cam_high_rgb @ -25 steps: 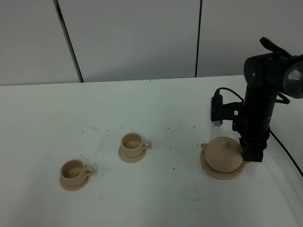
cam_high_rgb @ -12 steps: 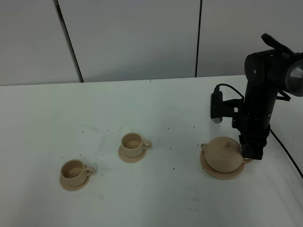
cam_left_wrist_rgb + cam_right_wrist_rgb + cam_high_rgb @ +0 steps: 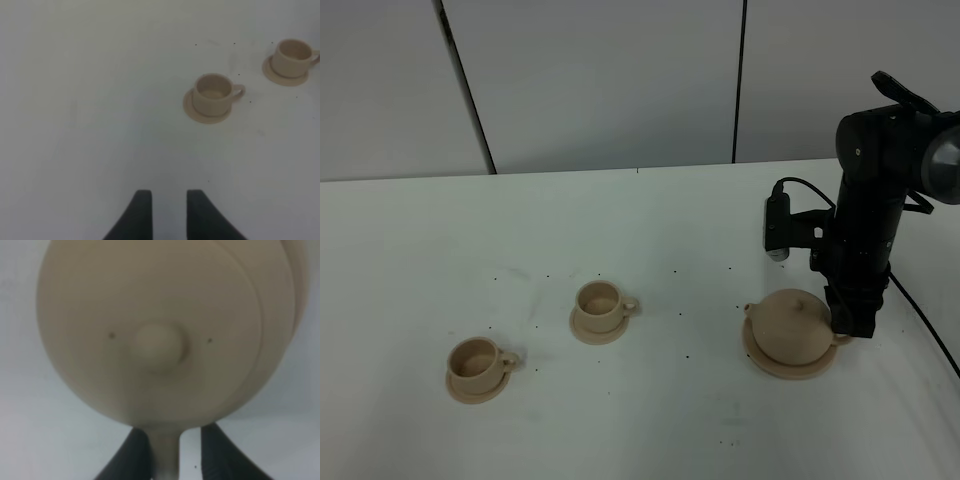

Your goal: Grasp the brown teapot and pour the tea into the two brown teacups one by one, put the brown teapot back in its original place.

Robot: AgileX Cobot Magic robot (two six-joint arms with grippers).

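Note:
The brown teapot [image 3: 788,325] sits on the round tan plate [image 3: 786,364] at the right of the table. It fills the right wrist view [image 3: 150,330]. My right gripper [image 3: 852,325] points down at the pot's right side. In the right wrist view [image 3: 175,455] its fingers are closed in on the small handle [image 3: 165,457]. The two brown teacups stand on their saucers to the left, one near the middle [image 3: 599,301] and one nearer the front [image 3: 475,360]. My left gripper [image 3: 167,197] hangs empty, its fingers close together. Both cups show ahead of it, the nearer one [image 3: 212,92] and the farther one [image 3: 291,51].
The white table top [image 3: 650,220] reaches back to grey wall panels. A black cable [image 3: 928,320] trails from the right arm toward the right edge. A small camera module [image 3: 777,232] sticks out left of the right arm, above the teapot.
The right arm has risen very slightly and the teapot has not moved on its plate, its handle now showing beside the gripper. The cups have not moved.

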